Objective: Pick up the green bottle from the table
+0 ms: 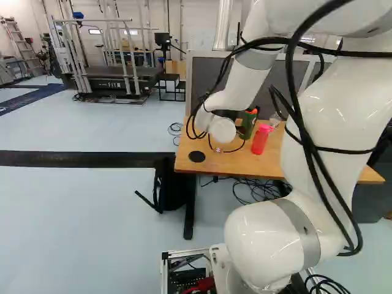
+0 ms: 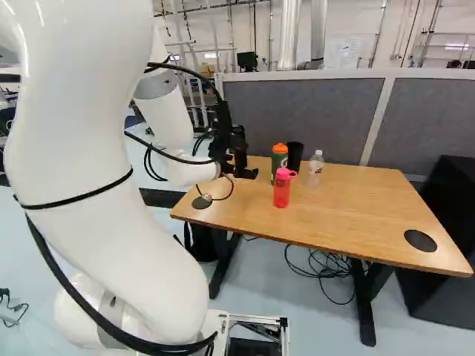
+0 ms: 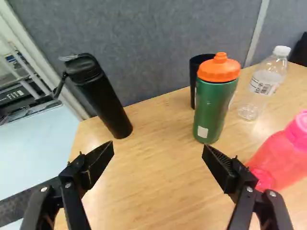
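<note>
Green bottle (image 3: pixel 211 112) upright on the table (image 2: pixel 356 215)

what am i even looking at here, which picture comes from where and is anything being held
This is a white robot arm with a black, two-fingered gripper. Two pictures come from cameras on its base, behind the arm, left and right; the third comes from its wrist, looking along the gripper. On the table stand a green bottle with an orange lid, a dark cup behind it, a pink bottle, a clear bottle and a tall black flask. Nothing is held: the gripper is wide open.
</note>
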`<state>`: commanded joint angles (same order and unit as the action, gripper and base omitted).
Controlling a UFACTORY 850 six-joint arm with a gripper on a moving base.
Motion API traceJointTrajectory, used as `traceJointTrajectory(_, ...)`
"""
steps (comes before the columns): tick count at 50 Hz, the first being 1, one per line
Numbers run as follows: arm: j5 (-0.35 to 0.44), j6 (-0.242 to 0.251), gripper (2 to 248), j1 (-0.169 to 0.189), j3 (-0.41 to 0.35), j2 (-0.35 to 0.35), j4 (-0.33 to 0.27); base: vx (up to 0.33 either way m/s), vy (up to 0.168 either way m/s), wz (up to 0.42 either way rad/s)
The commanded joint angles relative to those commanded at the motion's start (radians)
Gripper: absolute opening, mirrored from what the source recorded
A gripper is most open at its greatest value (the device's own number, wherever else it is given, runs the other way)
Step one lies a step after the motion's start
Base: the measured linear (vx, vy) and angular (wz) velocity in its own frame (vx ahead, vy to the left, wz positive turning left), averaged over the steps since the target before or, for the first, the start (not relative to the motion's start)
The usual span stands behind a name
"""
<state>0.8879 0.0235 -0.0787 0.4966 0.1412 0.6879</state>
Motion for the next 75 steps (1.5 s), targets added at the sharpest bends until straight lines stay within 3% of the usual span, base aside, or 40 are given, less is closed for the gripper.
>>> traceJointTrajectory(26,0.094,0.342,247,0.003,0.105,0.091,0.363,0.000,0.000,0.000)
traceJointTrajectory(30,0.107,0.374,247,0.003,0.118,0.101,0.395,0.000,0.000,0.000)
traceJointTrajectory(55,0.115,0.396,247,0.004,0.196,0.164,0.416,0.000,0.000,0.000)
traceJointTrajectory(75,0.115,0.396,247,0.029,0.273,0.224,0.416,0.000,0.000,0.000)
